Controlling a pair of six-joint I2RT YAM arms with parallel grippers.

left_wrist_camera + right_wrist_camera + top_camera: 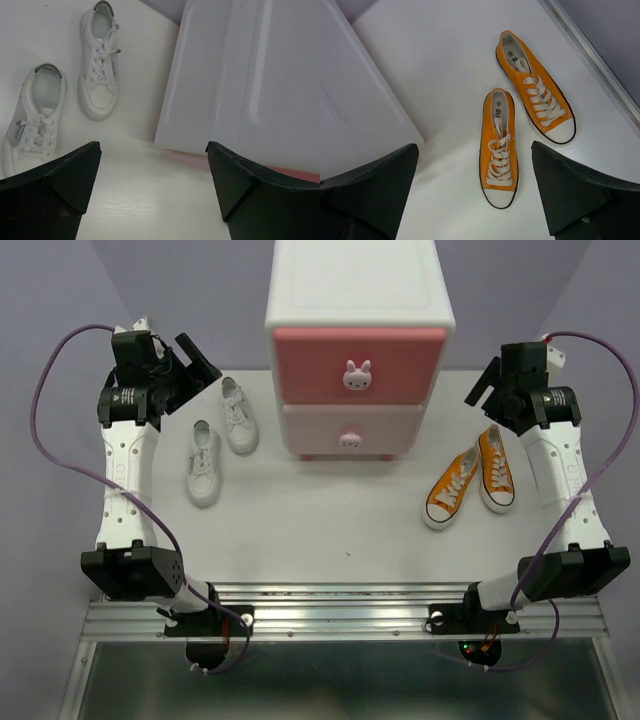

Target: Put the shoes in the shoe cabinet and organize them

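Observation:
The shoe cabinet (359, 300) stands at the back centre, both pink drawers shut; its white side shows in the left wrist view (240, 80) and the right wrist view (355, 100). Two white sneakers (204, 462) (238, 414) lie left of it, also in the left wrist view (35, 115) (100, 70). Two orange sneakers (454, 486) (496, 467) lie right of it, also in the right wrist view (499, 147) (536, 90). My left gripper (203, 365) is open and empty, raised beside the white pair. My right gripper (483, 385) is open and empty, raised above the orange pair.
The white table (320, 520) ends at a metal rail (340, 615) in front, where both arm bases are bolted. Purple walls close the back and sides. The table's right edge (590, 55) runs close beside the orange sneakers.

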